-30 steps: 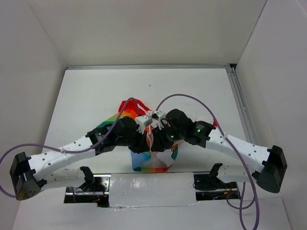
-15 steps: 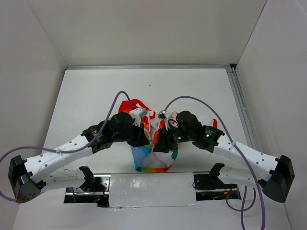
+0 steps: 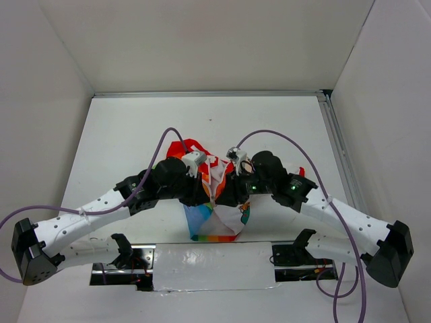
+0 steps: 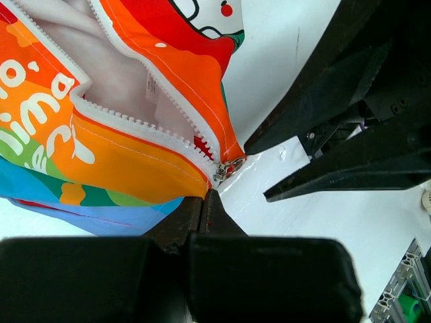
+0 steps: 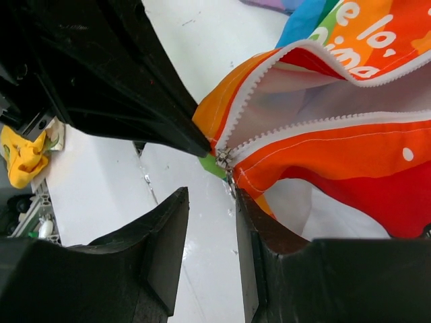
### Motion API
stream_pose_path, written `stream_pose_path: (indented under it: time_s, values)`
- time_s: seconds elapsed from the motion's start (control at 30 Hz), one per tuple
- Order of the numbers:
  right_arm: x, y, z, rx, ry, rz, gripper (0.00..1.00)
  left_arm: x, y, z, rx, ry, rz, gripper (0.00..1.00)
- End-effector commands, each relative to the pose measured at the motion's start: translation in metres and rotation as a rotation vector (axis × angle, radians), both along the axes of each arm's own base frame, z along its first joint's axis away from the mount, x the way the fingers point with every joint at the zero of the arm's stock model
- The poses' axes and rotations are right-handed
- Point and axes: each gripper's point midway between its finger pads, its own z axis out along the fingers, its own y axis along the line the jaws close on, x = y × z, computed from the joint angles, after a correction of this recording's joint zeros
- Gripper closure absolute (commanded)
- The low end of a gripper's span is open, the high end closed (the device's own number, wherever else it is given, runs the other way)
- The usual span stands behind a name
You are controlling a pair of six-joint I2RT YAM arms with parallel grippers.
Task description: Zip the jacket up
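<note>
R claw (image 5: 210,202) sits at bottom of frame, both black fingers (image 5: 158,249) pointing up. Jaws apart, bare white worktop (image 5: 209,40) showing in the gap, nothing betw. them. Just above the gap is the metal zip slider (image 5: 223,159), at foot of jacket (image 5: 337,155). From the slider two rows of white teeth spread up & right in a V, unjoined, w/ pale lining betw. them. Fabric either side is orange, red at lower right, rainbow stripes w/ white lettering at top right. L claw (image 5: 203,149) comes in from upper left, black, closed to a point, tip at jacket hem right beside slider. Finger nearer the jacket overlaps hem; contact unclear. Yellow object (image 5: 23,158) at far left edge.
</note>
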Motion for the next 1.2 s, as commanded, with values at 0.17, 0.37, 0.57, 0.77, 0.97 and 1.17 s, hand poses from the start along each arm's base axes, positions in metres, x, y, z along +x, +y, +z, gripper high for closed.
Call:
stream_pose_path:
  time_s: [0.17,0.37,0.57,0.77,0.97,1.17]
  values:
    - [0.013,0.009,0.012,0.053,-0.032,0.001,0.58,0.004,-0.009,0.032,-0.090,-0.048,-0.003,1.00]
    - [0.009,0.010,0.008,0.053,-0.021,0.021,0.58,0.005,-0.009,0.035,-0.097,-0.052,-0.003,1.00]
    - [0.001,0.009,0.004,0.058,0.007,0.049,0.62,0.007,-0.009,0.036,-0.098,-0.049,0.018,1.00]
    - [0.000,0.007,-0.004,0.052,0.013,0.040,0.62,0.007,-0.008,0.041,-0.116,-0.063,0.021,1.00]
    - [0.002,0.012,0.003,0.083,0.012,0.046,0.66,0.004,-0.010,0.042,-0.121,-0.058,0.004,1.00]
    - [0.004,0.016,0.009,0.107,0.018,0.031,0.77,0.003,-0.012,0.038,-0.124,-0.045,-0.009,1.00]
